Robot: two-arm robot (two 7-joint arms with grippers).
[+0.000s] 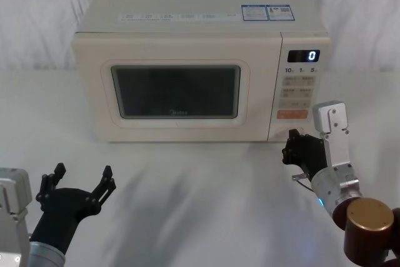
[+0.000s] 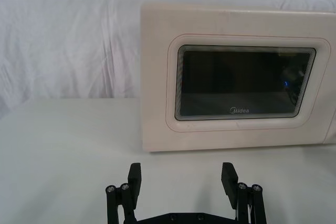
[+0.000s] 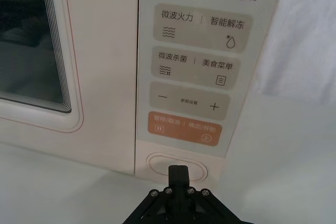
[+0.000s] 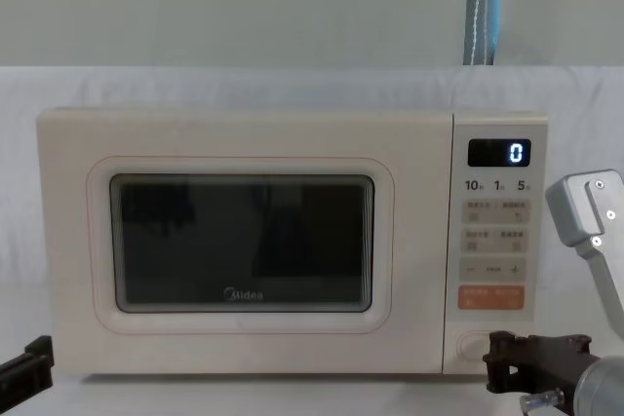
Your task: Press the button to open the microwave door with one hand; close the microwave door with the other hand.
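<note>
I have the right gripper (image 3: 178,170), fingers pressed together, at the button (image 3: 176,164) low on the microwave's panel by the counter's right side, left gripper (image 1: 78,178) spread; drifting up risks the orange key (image 3: 184,129), leaving the door (image 4: 244,241) closed.
</note>
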